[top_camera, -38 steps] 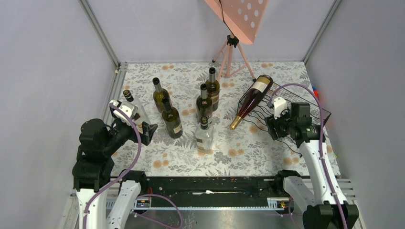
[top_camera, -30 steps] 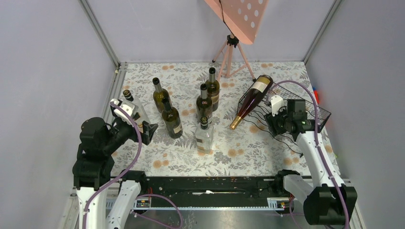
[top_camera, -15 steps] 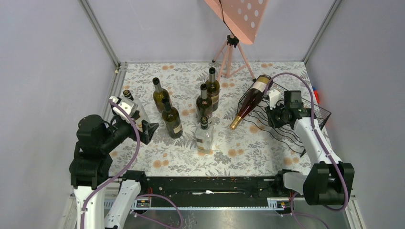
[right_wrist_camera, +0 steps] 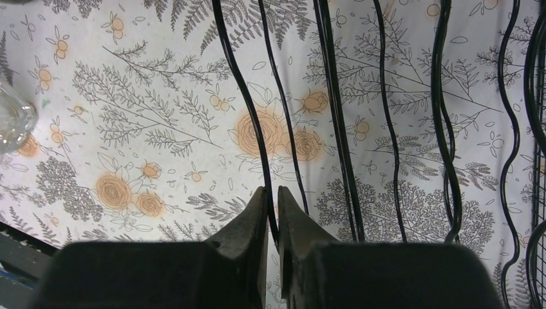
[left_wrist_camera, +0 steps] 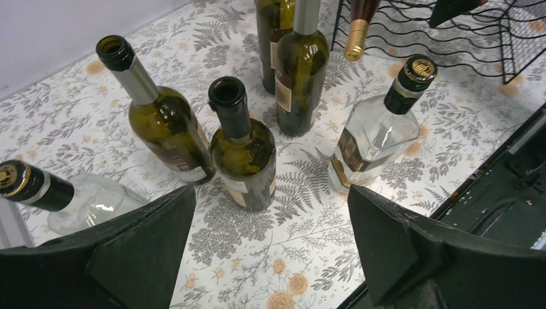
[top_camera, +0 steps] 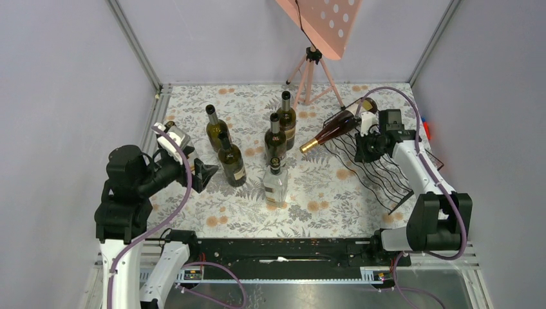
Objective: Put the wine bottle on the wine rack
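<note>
Left arm bent at the near left, left gripper spread wide, tilted downward. Right arm extended far forward, right gripper pinched tight on one wire of the wine rack.

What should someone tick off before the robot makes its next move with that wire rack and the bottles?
1. The right gripper is shut on a wire of the wine rack: ok.
2. The wine bottle lies on the rack, gold cap pointing left: ok.
3. That bottle is seated firmly in a cradle: cannot tell.
4. The rack rests flat on the table: cannot tell; it looks tipped.
5. The left gripper is open and empty: ok.
6. The clear bottle stands apart from the rack: ok.
</note>
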Robot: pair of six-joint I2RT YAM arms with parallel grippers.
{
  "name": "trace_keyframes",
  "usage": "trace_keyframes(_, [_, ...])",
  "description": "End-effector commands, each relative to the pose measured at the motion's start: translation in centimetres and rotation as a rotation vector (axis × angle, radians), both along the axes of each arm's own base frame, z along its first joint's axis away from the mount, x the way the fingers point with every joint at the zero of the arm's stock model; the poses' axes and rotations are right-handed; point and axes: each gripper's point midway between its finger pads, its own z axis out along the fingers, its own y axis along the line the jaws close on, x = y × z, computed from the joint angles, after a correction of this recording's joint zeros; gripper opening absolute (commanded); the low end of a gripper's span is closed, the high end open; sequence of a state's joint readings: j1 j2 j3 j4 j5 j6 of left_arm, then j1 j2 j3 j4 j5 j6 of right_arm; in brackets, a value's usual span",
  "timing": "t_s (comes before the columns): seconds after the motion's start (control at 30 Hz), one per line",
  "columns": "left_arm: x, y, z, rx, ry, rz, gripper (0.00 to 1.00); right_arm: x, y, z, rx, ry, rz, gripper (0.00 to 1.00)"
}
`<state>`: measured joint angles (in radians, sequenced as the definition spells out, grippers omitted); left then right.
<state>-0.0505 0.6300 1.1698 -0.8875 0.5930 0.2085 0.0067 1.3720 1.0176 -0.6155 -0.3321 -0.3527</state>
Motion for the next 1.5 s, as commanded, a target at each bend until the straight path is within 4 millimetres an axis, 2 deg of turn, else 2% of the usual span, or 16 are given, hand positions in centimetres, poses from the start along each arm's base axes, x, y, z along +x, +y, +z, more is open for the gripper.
trace_keyframes(0.0, [-0.2,-1.6,2.6,-0.046,-0.046,-0.094,0.99,4.1,-1.1,3.1,-0.004,-0.124,-0.123,0.04])
trace_keyframes(0.43, [1.6,-4.4,4.4,-0.129,0.033,-0.219,0.99,6.0,-0.7,3.9,0.004,-0.102,-0.081,0.07])
trace_keyframes(0.53, [2.0,-5.7,4.3,-0.107,0.041,-0.243,0.98,6.3,-0.4,4.4,0.017,-0.104,-0.073,0.08])
trace_keyframes(0.67, [2.0,-8.4,3.2,-0.046,0.048,-0.297,0.98,6.4,-0.3,5.0,0.025,-0.111,-0.068,0.11])
trace_keyframes(0.73, [2.1,-9.8,2.6,-0.019,0.055,-0.319,0.98,6.1,-0.2,5.1,0.029,-0.106,-0.065,0.17])
trace_keyframes(0.8, [2.3,-11.3,2.0,-0.004,0.069,-0.339,0.99,5.5,-0.2,5.3,0.03,-0.104,-0.062,0.31])
trace_keyframes(0.9, [2.9,-13.3,1.2,0.008,0.095,-0.351,0.99,4.6,-0.2,5.6,0.025,-0.117,-0.056,0.46])
trace_keyframes(0.97, [3.1,-14.4,0.7,0.009,0.112,-0.357,0.99,3.9,-0.2,6.0,0.022,-0.126,-0.05,0.63])
trace_keyframes(1.07, [3.0,-16.0,-0.1,0.01,0.139,-0.376,0.99,2.8,-0.1,7.2,0.026,-0.151,-0.041,0.77])
trace_keyframes(1.2, [3.2,-17.1,-1.2,0.027,0.152,-0.376,0.99,1.2,0.4,9.1,0.049,-0.184,-0.019,0.84])
trace_keyframes(1.3, [3.5,-17.2,-1.6,0.022,0.141,-0.359,0.99,-0.4,1.1,10.4,0.085,-0.202,0.009,0.84])
trace_keyframes(1.47, [3.6,-17.5,-2.9,0.025,0.142,-0.363,0.96,-2.3,3.6,12.8,0.219,-0.268,0.072,0.84])
